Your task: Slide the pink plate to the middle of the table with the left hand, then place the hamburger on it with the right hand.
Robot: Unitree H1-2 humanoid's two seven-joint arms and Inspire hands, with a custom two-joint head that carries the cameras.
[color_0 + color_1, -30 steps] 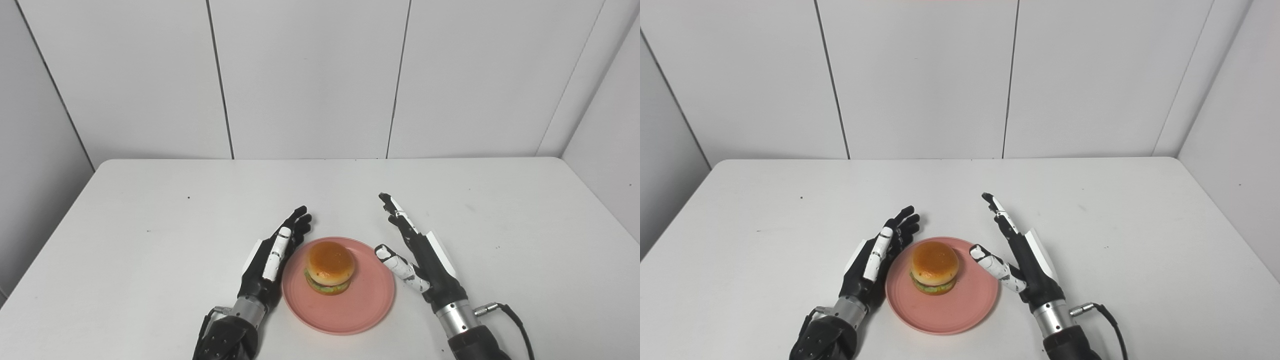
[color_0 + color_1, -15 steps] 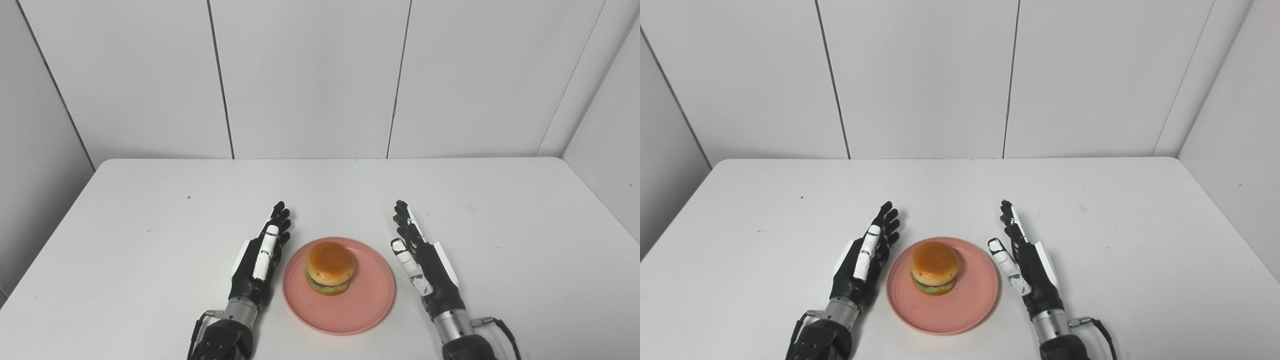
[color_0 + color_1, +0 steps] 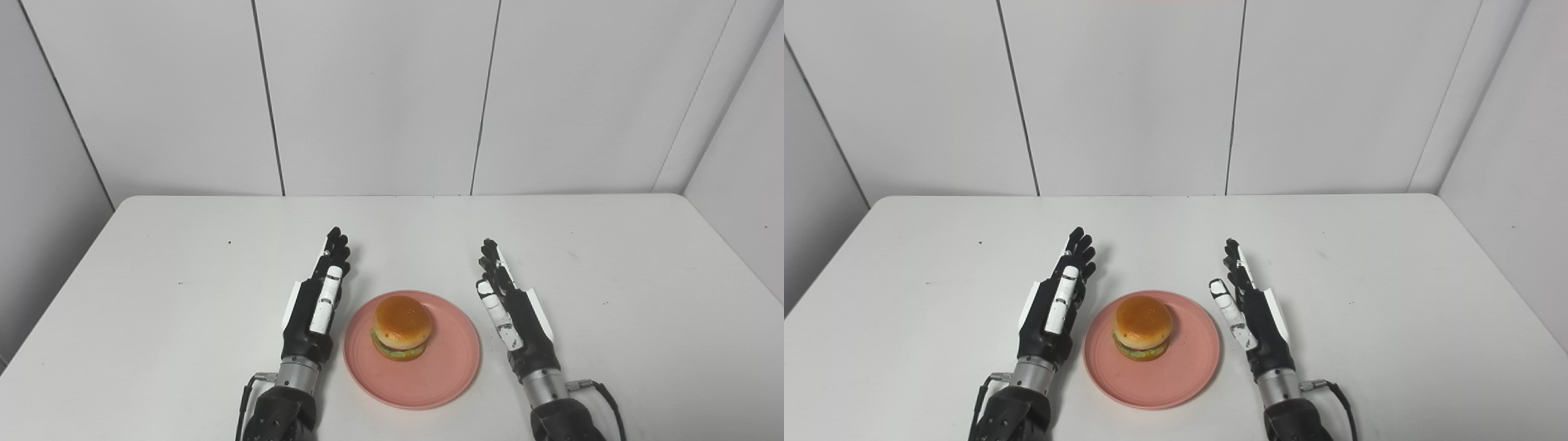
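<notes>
A pink plate (image 3: 441,380) lies on the white table (image 3: 153,306), near the front edge and about mid-width. On it stands a hamburger (image 3: 402,327) with a brown bun and green lettuce, upright, a little left of the plate's centre. My left hand (image 3: 315,303) rests just left of the plate, fingers stretched out and pointing away, holding nothing. My right hand (image 3: 513,312) stands just right of the plate in the same flat pose, open and apart from the rim. Neither hand touches the plate or the hamburger.
White wall panels (image 3: 380,92) rise behind the table's far edge and along both sides. A cable (image 3: 603,395) loops out at the right wrist. A few small dark specks (image 3: 229,242) mark the tabletop.
Both hands have drawn away from the plate and straightened; the left swung out to the left, the right pulled to the right. The plate and hamburger stayed put apart from a slight camera shift.
</notes>
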